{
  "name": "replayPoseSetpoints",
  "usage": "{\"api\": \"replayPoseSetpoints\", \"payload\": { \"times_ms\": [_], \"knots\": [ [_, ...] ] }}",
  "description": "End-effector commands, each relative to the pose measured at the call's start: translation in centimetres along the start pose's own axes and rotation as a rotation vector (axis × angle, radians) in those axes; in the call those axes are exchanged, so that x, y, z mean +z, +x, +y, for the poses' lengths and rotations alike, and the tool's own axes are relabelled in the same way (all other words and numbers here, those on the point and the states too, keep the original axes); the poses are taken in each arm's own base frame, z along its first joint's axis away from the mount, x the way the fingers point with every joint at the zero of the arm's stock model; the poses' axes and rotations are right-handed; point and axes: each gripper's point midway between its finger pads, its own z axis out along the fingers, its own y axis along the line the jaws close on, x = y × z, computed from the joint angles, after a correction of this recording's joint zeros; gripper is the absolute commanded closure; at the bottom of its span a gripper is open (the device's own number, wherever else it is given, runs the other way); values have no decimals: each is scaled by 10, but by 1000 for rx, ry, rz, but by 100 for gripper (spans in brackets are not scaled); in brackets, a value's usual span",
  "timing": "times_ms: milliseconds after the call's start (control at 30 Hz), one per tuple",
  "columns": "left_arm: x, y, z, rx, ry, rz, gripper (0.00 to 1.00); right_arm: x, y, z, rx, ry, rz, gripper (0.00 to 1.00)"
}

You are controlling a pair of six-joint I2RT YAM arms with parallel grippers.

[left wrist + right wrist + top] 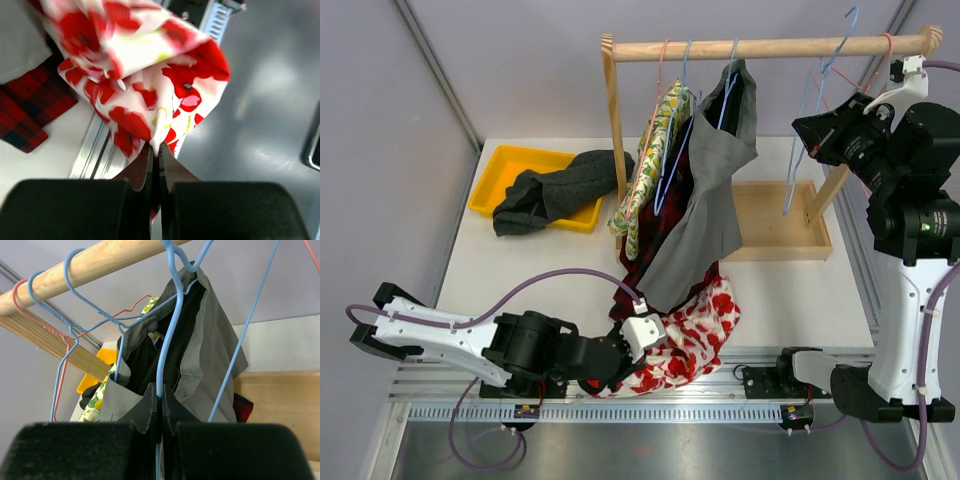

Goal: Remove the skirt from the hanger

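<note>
Fingers (136, 174) of the left gripper (155, 152) were pinched shut on a fold of the floral skirt (695, 335), which was heaped at the near edge of the table (520, 270) — low and left of the blue hanger (162, 370), itself clamped in the closed right gripper (160, 395) up at the rail (770, 47).

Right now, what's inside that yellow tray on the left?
A crumpled dark grey garment lies in the yellow tray, spilling over its right rim. The tray floor beneath it is covered, so anything underneath cannot be seen.
</note>
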Motion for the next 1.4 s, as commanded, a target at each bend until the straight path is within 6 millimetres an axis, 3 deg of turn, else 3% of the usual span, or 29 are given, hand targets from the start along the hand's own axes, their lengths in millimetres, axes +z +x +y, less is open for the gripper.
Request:
{"api": "replayPoseSetpoints", "payload": {
  "times_ms": [0,100,300,433,600,833,900,1000,1033,1133,1200,1233,1300,1367],
  "knots": [
    [-5,-2,31,-49,-173,-37,100,7,-28,12,-33,-60,-105,100],
    [-16,4,65,-33,-341,-26,100,18,-23,6,-30,-51,-87,100],
    [-48,-22,122,-28,-530,-55,100,34,-15,-3,-14,-40,-63,100],
    [-77,-41,170,-34,-705,-48,100,41,-5,-7,1,-39,-33,100],
    [-126,-91,211,-68,-856,-167,100,44,19,-18,20,-21,15,100],
    [-205,-148,300,-184,-1150,-307,100,41,40,-31,31,15,54,100],
    [-217,-177,315,-197,-1176,-369,100,38,44,-34,23,28,60,100],
    [-236,-201,339,-194,-1240,-409,100,34,47,-37,14,44,63,100],
    [-244,-216,356,-203,-1277,-425,100,32,48,-39,10,52,63,100],
    [-260,-228,388,-241,-1351,-449,100,28,54,-43,2,68,69,100],
    [-256,-238,413,-261,-1342,-472,100,25,58,-44,-2,73,72,100],
    [-260,-234,426,-291,-1357,-478,100,24,60,-46,-1,77,73,100],
    [-244,-231,451,-313,-1346,-458,100,22,64,-48,-3,84,75,100],
    [-223,-213,477,-335,-1372,-396,100,19,66,-49,-5,88,73,100]
  ]
}}
